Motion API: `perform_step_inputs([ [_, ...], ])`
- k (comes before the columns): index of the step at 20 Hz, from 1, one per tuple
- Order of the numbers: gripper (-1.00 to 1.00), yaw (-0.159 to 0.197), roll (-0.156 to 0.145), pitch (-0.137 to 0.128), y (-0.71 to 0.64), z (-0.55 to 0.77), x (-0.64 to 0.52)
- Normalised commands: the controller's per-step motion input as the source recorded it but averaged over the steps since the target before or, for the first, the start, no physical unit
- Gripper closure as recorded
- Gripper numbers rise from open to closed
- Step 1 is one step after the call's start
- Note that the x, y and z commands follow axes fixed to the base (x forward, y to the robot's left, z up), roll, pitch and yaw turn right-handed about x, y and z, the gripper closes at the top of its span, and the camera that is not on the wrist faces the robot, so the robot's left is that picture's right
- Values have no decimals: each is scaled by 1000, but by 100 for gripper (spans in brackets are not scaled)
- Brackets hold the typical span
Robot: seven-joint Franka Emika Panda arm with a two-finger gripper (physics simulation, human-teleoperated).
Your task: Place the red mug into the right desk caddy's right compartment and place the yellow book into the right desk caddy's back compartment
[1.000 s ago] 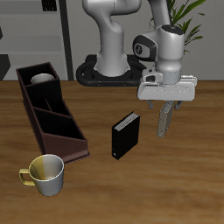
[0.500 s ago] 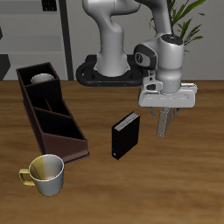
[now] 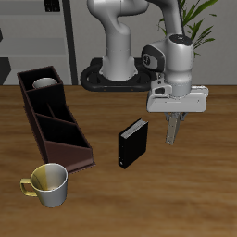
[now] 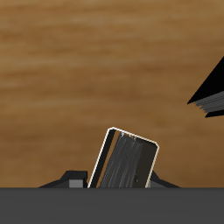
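Exterior, grip: two-finger gripper is clamped on the thin grey-beige yellow book, which hangs upright for slotting in.
Exterior, target: long dark-brown right desk caddy stands well apart, its back compartment empty.
Exterior, obstacle: thick black book stands between them.
Exterior, red mug: cannot tell.
Wrist, hold: the yellow book sits pinched at the gripper, above bare wood.

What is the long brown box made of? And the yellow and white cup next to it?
The brown box looks like dark wood or a wood-look plastic: flat, matt, slanted walls with no shine. The cup looks like glazed pottery, since its pale side has a soft gloss and its rim is smooth and rounded. These are simulator renders, so both are only guesses from the look.
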Motion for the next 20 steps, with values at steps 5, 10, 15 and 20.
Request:
perform_step_inputs([
  [5,100,29,-30,13,-315,166,-114],
  [10,100,74,-25,-20,-377,322,-236],
  [15,100,75,-18,-20,-391,352,-243],
  [20,100,84,-61,-43,-631,489,-315],
])
